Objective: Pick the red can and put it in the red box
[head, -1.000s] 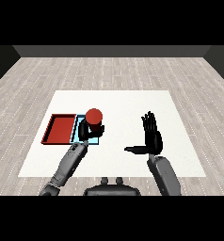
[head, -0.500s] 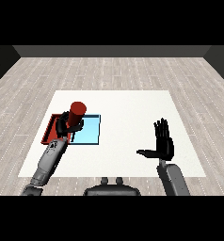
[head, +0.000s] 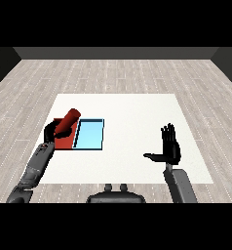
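The red can is tilted, its top leaning up and to the right, over the red tray. My left hand is curled round its lower end and hides part of the tray. Just right of the red tray lies the light blue tray, with nothing in it. At the right side of the table my right hand is raised with fingers straight and thumb spread to the left, holding nothing.
Both trays lie side by side on the left part of the white table. Grey plank floor surrounds the table on all sides.
My left hand has carried the can leftward from above the blue tray to over the red tray, and the can has tipped. My right hand has drawn back toward the near right.
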You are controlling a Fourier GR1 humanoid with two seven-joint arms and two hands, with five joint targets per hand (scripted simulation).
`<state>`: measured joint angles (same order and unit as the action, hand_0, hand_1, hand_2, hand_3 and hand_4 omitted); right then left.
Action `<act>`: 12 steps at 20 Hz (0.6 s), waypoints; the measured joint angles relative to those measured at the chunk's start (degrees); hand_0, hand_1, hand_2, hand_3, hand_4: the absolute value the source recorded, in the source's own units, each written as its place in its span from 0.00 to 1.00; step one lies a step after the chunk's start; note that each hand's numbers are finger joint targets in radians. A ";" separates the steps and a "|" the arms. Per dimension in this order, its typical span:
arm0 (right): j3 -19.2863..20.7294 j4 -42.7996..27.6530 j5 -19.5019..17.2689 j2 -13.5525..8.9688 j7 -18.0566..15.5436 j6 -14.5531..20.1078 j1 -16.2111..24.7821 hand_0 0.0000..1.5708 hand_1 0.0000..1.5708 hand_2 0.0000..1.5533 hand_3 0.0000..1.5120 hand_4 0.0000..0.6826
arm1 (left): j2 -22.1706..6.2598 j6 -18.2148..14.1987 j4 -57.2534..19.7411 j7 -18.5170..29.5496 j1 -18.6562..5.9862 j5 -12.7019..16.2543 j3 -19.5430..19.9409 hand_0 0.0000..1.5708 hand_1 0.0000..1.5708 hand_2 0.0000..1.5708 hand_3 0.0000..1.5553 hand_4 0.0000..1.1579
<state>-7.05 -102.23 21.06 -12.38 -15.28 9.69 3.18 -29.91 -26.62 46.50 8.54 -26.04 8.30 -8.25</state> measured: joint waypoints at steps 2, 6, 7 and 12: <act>0.58 1.47 0.51 0.23 -0.73 -0.67 -0.75 0.00 0.00 0.00 0.00 0.00 | -0.71 0.57 -6.56 -1.73 -2.13 -1.42 -0.16 0.78 0.78 0.73 0.69 0.80; 0.83 4.58 -0.39 0.53 -1.20 -0.49 -2.67 0.00 0.00 0.00 0.00 0.00 | -0.72 1.72 -18.67 -4.06 -5.71 -4.08 -0.79 0.00 0.00 0.00 0.00 0.62; 1.06 5.78 -0.43 0.69 -1.46 -0.61 -3.79 0.00 0.00 0.00 0.00 0.00 | -0.66 2.06 -21.40 -4.51 -6.67 -4.55 -0.78 0.00 0.00 0.21 0.00 0.61; 1.43 9.98 -1.31 2.02 -3.49 -0.34 -5.97 0.00 0.00 0.00 0.00 0.00 | 1.11 4.66 -31.55 -2.50 -8.45 -5.85 -0.54 0.16 0.16 0.36 0.32 0.55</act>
<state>-5.62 -92.26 19.76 -10.36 -18.77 9.35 -2.80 -28.80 -21.96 14.96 6.03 -34.50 2.45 -8.78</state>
